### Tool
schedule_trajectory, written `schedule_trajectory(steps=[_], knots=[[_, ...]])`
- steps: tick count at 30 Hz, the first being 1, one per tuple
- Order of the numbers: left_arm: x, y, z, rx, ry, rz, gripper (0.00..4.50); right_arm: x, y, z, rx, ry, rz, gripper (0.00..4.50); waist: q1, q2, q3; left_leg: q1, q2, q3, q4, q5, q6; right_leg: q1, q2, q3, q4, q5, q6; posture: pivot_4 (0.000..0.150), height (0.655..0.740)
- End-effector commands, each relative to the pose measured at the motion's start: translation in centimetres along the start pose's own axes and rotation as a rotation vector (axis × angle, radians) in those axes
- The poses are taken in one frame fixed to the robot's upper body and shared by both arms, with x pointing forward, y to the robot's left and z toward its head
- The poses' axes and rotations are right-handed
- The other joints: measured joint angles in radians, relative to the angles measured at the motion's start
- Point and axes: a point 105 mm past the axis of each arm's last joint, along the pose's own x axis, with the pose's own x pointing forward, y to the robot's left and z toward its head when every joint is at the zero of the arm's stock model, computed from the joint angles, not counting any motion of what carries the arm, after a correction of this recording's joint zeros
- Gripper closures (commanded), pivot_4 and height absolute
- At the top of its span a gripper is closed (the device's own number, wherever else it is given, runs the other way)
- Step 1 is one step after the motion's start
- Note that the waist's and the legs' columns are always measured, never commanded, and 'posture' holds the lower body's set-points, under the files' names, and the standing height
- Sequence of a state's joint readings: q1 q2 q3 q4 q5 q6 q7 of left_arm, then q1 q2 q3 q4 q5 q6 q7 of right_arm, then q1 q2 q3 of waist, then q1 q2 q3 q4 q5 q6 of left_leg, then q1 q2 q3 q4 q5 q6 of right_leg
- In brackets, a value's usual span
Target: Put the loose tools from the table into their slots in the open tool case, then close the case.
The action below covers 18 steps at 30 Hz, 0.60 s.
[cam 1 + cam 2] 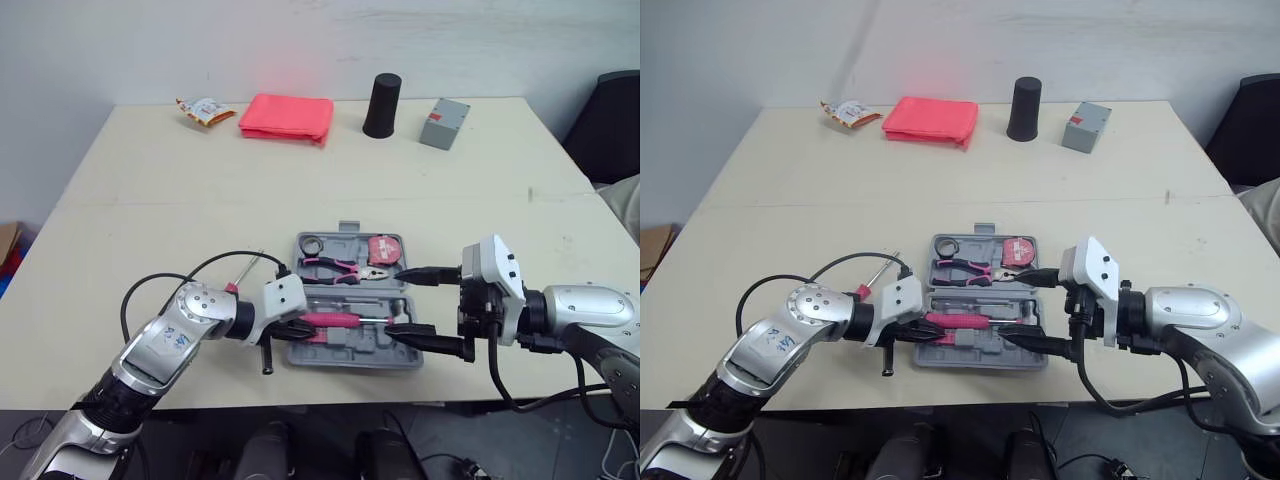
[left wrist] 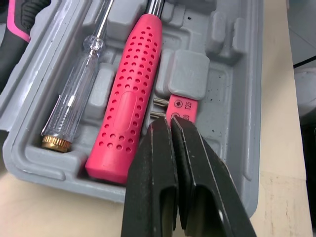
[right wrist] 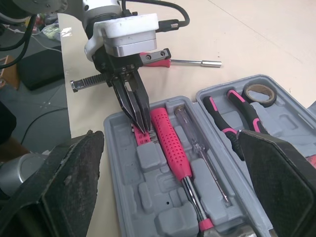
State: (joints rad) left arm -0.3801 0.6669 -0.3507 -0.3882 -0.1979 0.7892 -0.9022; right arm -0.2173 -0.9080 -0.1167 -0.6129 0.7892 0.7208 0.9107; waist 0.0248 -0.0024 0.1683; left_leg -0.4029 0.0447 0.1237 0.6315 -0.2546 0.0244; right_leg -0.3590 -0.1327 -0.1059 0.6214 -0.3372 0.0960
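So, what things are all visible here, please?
table: one, beige.
tool case: one, grey, open, table's near edge.
pliers: one, pink-black, case's far half.
tape roll: one, dark, beside pliers.
tape measure: one, red, far half.
pink-handled tool: one, pink, near half.
tester screwdriver: one, clear, beside it.
bit holder: one, pink, near half.
loose driver: one, pink-handled, table, left of case.
cloth: one, pink, far edge.
cup: one, black, far edge.
box: one, grey, beside cup.
packet: one, white-orange, beside cloth.
left gripper: fingers shut, at bit holder.
right gripper: fingers open, case's right end.

A pale beige table (image 1: 140, 200) stands before a white wall (image 1: 150, 40), a dark chair (image 1: 612, 120) beside its right side.
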Motion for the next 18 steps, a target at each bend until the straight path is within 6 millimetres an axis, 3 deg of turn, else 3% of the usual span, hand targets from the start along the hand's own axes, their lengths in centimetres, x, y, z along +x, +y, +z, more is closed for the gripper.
schedule_trajectory(steps=[1,5,8,9,12,14,18], knots=[[0.8,0.1,-3.5,-0.113,0.072,0.021,4.44,-0.1,-0.1,0.7,-0.041,-0.014,0.009,0.0,0.003,0.0,0.0,0.0,0.0,0.0,0.0,0.0,0.0,0.0,0.0,0.0,0.0,0.0,0.0,0.15,0.7355],[-2.4,1.5,0.4,-0.009,-0.119,0.057,4.44,-1.1,-1.3,0.4,-0.036,-0.006,-0.076,0.0,0.002,0.0,0.0,-0.001,0.0,-0.001,0.0,-0.001,-0.001,0.0,-0.001,0.0,-0.001,0.0,0.0,0.15,0.7355],[-6.1,2.2,2.9,-0.103,-0.295,0.088,4.44,-2.8,-1.6,-0.2,-0.006,0.009,-0.158,0.0,-0.002,-0.005,0.007,-0.004,0.001,0.0,0.0,-0.001,-0.002,-0.004,0.0,-0.001,-0.001,0.0,-0.001,0.15,0.7355],[-7.4,2.3,3.0,-0.122,-0.33,0.107,4.21,-3.5,-1.6,-0.4,0.009,0.014,-0.184,0.0,-0.002,-0.007,0.008,-0.006,0.001,-0.001,-0.001,0.001,-0.001,-0.007,0.0,-0.001,0.0,0.0,-0.001,0.15,0.7355],[-11.3,1.6,1.5,-0.181,-0.35,0.161,3.27,-6.3,-1.7,-1.0,0.054,0.036,-0.271,0.0,-0.008,-0.007,0.008,-0.019,0.001,-0.001,0.0,0.007,-0.005,-0.018,0.002,-0.003,0.002,0.0,-0.002,0.15,0.7355],[-14.8,1.8,-1.0,-0.272,-0.33,0.286,2.23,-8.8,-1.7,-1.8,0.074,0.089,-0.346,0.0,-0.011,-0.006,0.008,-0.018,0.001,0.001,-0.001,0.007,-0.005,-0.017,0.003,-0.003,0.004,-0.001,-0.002,0.15,0.7355],[-20.7,1.4,-6.2,-0.384,-0.221,0.517,0.92,-14.2,-2.8,-2.9,0.146,0.166,-0.539,0.0,-0.013,-0.009,0.011,-0.018,0.0,0.001,0.0,0.006,-0.003,-0.018,0.004,-0.004,0.001,-0.001,-0.001,0.15,0.7355]])
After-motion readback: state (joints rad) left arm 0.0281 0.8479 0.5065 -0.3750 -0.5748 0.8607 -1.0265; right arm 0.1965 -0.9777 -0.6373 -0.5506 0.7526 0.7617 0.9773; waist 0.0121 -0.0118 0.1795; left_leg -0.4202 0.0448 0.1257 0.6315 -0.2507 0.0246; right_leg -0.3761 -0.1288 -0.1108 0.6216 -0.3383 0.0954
